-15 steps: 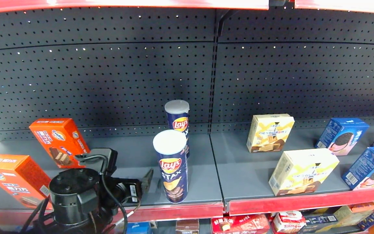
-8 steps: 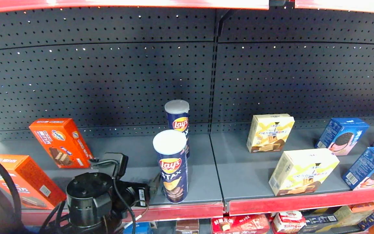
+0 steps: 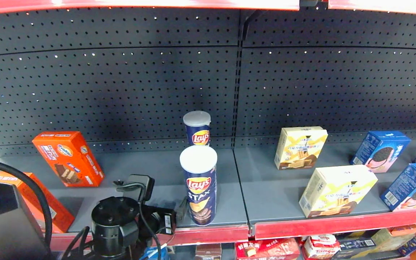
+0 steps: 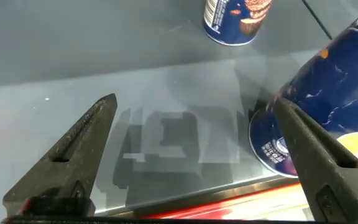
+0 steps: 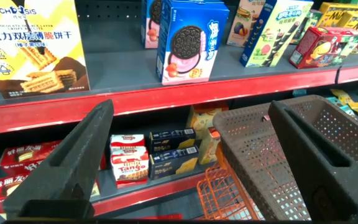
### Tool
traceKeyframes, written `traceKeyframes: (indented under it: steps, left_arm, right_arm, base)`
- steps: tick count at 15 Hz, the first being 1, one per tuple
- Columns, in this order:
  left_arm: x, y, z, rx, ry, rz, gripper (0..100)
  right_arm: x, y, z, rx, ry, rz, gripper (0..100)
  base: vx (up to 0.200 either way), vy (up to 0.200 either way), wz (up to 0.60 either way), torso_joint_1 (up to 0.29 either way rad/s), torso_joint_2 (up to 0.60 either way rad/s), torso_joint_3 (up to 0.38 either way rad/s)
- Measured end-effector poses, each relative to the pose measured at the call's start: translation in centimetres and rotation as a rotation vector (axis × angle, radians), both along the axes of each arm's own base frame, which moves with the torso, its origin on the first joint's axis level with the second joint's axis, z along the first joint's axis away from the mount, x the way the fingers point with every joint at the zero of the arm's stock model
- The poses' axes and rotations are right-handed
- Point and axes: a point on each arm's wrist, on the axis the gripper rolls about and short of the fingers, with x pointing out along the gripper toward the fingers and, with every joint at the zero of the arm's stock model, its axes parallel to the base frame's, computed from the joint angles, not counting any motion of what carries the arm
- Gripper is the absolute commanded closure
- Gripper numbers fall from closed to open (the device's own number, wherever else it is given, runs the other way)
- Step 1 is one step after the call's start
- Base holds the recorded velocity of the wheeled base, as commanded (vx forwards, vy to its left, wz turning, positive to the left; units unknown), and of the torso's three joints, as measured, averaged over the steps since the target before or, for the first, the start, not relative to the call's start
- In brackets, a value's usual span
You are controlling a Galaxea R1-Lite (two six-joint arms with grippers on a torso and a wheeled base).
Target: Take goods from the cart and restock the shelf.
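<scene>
Left claw (image 4: pixel 192 106): fingers apart, empty, low over the shelf's (image 3: pixel 150 177) front edge.
Front chip can (image 3: pixel 199 184): upright, long axis vertical, at the left claw's 3 o'clock in the head view. It is beside one finger, not between the two. Contact unclear.
Rear chip can (image 3: pixel 196 128): at 12 o'clock behind the front one.
Right claw (image 5: pixel 191 109): apart, empty, above the cart basket (image 5: pixel 272 155).
Nearer arm: left.

Left claw (image 4: pixel 194 104) agape; right claw (image 5: pixel 191 107) agape

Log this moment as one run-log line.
stage: restocking | left gripper: open, one finger against front blue cylindrical chip can upright on grey metal shelf | right gripper: open, empty, facing brown mesh basket
</scene>
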Motion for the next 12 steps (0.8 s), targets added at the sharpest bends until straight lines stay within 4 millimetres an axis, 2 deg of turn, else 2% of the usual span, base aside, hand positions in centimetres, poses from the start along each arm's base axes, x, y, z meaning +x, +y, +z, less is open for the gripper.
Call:
traceKeyframes:
  steps: [7,9,12]
  left_arm:
    - [-0.4,1.4,-0.4,0.033,0.026,0.045,0]
    - [-0.4,2.9,-0.2,0.036,0.031,0.094,0]
    - [-0.6,5.5,1.7,0.059,-0.009,0.137,0]
  right_arm:
    - [0.0,0.0,0.0,0.001,0.001,0.001,0]
    - [0.0,0.0,0.0,0.0,0.002,0.0,0]
    - [0.0,0.0,0.0,-0.006,0.004,0.01,0]
  base:
    - [0.0,0.0,0.0,0.0,0.0,0.0]
    - [0.0,0.0,0.0,0.0,0.0,0.0]
    - [0.0,0.0,0.0,0.0,0.0,0.0]
